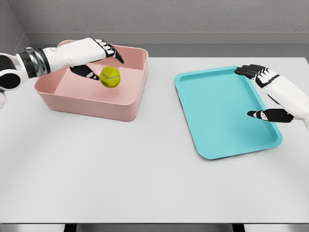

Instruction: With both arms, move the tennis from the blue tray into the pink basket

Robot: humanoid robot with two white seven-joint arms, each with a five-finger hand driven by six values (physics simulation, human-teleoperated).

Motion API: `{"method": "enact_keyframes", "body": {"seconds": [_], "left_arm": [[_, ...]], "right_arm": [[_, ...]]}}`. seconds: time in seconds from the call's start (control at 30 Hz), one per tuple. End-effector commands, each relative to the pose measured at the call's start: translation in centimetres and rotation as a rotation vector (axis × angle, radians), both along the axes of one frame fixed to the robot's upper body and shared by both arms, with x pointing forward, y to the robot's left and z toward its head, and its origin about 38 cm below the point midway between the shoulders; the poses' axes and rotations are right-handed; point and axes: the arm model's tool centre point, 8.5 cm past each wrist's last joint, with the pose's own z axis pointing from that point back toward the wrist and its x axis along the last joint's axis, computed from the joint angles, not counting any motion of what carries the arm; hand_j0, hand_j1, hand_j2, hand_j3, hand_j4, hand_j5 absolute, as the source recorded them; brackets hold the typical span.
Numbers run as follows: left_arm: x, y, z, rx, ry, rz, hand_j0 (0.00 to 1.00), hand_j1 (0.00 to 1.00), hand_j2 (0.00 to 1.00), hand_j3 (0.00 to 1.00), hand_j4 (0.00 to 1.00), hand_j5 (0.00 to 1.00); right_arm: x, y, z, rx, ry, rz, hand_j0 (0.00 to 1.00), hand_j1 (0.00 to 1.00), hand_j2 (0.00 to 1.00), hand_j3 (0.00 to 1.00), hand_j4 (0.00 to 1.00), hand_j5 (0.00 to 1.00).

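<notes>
Over the pink basket, the left hand has its fingers spread, the tennis ball just beneath, apparently released. It should lift straight up, clear of the rim. The right hand hovers open above the bare blue tray.

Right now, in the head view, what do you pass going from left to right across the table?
Pink basket with the left hand over it → tennis ball above the basket's inside → bare table → blue tray → right hand over the tray's right edge.
</notes>
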Motion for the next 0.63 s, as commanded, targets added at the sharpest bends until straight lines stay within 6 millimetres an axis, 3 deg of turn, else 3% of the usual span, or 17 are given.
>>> {"method": "enact_keyframes", "body": {"seconds": [0.0,0.17,0.27,0.4,0.6], "left_arm": [[0.2,0.0,0.0,-0.016,0.006,0.007,1.0,1.0,1.0,1.0,1.0,1.0],[-0.1,1.1,0.5,-0.037,0.007,0.021,1.0,1.0,1.0,1.0,1.0,1.0],[-0.7,6.0,1.0,-0.049,0.024,0.108,1.0,1.0,1.0,1.0,1.0,1.0],[-1.8,10.5,1.1,-0.078,0.047,0.192,1.0,1.0,1.0,1.0,1.0,1.0],[-2.3,15.5,1.5,-0.087,0.061,0.311,1.0,1.0,1.0,1.0,1.0,1.0]], "right_arm": [[0.0,0.0,0.0,0.009,0.001,0.0,1.0,1.0,1.0,1.0,1.0,1.0],[0.0,0.0,0.1,0.008,0.0,0.0,1.0,1.0,1.0,1.0,1.0,1.0],[0.0,0.0,0.1,0.008,0.0,0.0,1.0,1.0,1.0,1.0,1.0,1.0],[0.0,0.0,0.0,0.008,0.002,0.0,1.0,1.0,1.0,1.0,1.0,1.0],[0.0,0.0,0.0,0.008,0.002,0.0,1.0,1.0,1.0,1.0,1.0,1.0]]}}
